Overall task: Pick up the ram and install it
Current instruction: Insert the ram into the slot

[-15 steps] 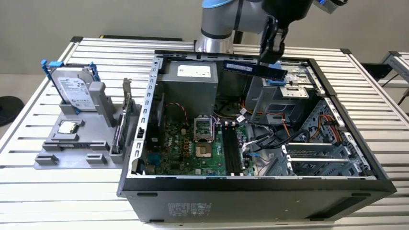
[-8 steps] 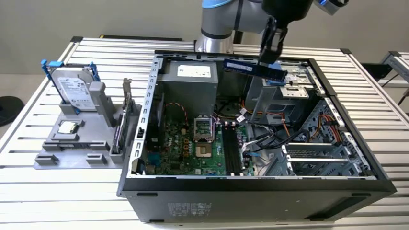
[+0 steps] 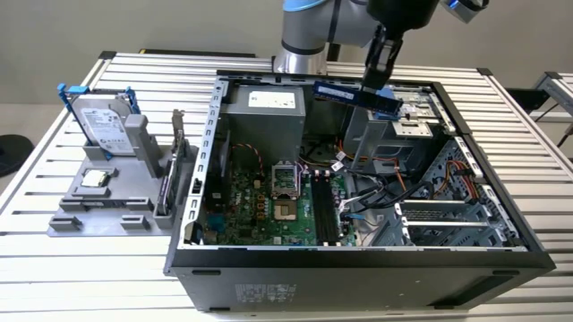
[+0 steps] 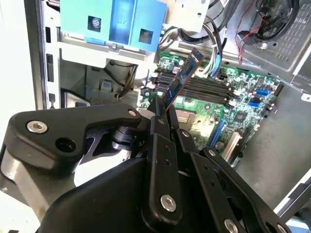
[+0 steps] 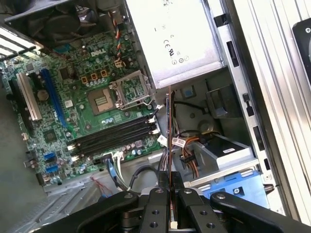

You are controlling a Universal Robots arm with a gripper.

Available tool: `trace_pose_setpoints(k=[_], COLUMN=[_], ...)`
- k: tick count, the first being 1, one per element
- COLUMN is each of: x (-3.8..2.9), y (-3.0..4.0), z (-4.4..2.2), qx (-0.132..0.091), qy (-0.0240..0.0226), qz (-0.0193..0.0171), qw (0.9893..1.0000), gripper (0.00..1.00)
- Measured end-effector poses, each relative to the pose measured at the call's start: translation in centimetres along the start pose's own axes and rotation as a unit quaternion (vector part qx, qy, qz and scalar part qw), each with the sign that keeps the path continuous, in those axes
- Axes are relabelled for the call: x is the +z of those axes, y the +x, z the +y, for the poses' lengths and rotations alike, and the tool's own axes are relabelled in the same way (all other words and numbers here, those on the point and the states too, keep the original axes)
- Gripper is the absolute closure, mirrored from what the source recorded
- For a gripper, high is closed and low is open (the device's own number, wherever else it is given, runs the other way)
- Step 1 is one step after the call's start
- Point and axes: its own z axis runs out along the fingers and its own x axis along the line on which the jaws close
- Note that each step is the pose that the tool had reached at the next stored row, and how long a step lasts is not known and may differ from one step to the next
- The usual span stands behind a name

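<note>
Exterior view: nearest the camera is the black steel wall of the open computer case (image 3: 358, 272), which lies on its side on a slatted aluminium table (image 3: 80, 268). Beside the case, on the exterior view's left, a grey plastic holder (image 3: 107, 201) carries a small square silver processor chip (image 3: 96, 178) and, behind it, an upright silver hard drive (image 3: 103, 124) with blue brackets. Inside the case, by its near wall, lies the green motherboard (image 3: 264, 208) with its long black memory slots (image 3: 327, 215). A square metal processor socket (image 3: 282, 178) sits just to their left. The silver box of the power supply (image 3: 264, 107) stands at the case's far side. Above the case's far end, over the grey metal drive cage (image 3: 398, 131), the black two-fingered gripper (image 3: 374, 86) is clamped near the middle of the ram (image 3: 347, 92). This is a long, narrow blue circuit-board stick with dark chips, held in the air, roughly level, well apart from the slots. In both wrist views the fingers (image 4: 158, 145) (image 5: 158, 204) pinch the stick (image 4: 182, 77) (image 5: 169, 131), which projects out over the motherboard.
</note>
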Motion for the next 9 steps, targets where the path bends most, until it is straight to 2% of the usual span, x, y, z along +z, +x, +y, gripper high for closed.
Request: trace_pose_setpoints(k=[9], x=[0.03], y=[-0.01], z=[-0.02], qx=[0.023], qy=[0.0002], qz=[-0.0005], qw=[0.9997], gripper=[1.00])
